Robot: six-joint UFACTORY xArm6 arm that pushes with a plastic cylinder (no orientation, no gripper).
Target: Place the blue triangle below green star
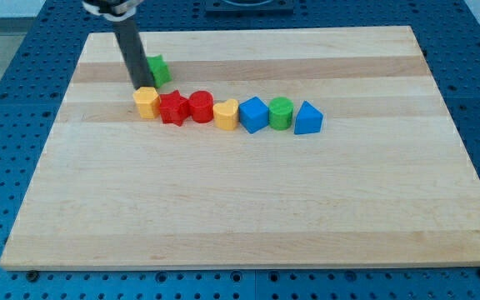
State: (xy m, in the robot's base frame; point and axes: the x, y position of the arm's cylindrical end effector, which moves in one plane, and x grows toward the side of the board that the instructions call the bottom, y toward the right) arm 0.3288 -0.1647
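Tip (pixel 140 86) of mine sits at the view's upper left of the board, just above the yellow block (pixel 146 102) and just left of the green star (pixel 157 69), which the rod partly hides; being a bare rod, it has no jaws to open or shut and holds nothing; whether it touches the yellow block I cannot tell.

Blue triangle (pixel 307 118) lies at the far right end of the row, well apart from the tip, toward the view's right and a little lower; between them stand the red star (pixel 172 107), red cylinder (pixel 201 106), a second yellow block (pixel 226 114), blue cube (pixel 253 114) and green cylinder (pixel 281 112), each close against its neighbour.

As I judge it, the move turns on this: the triangle must travel leftward to a spot under the green star, but that spot is filled by the row's left end; the tip would need to get round to the triangle's right side first, and a path along the open wood below the row looks safer than pushing through it.
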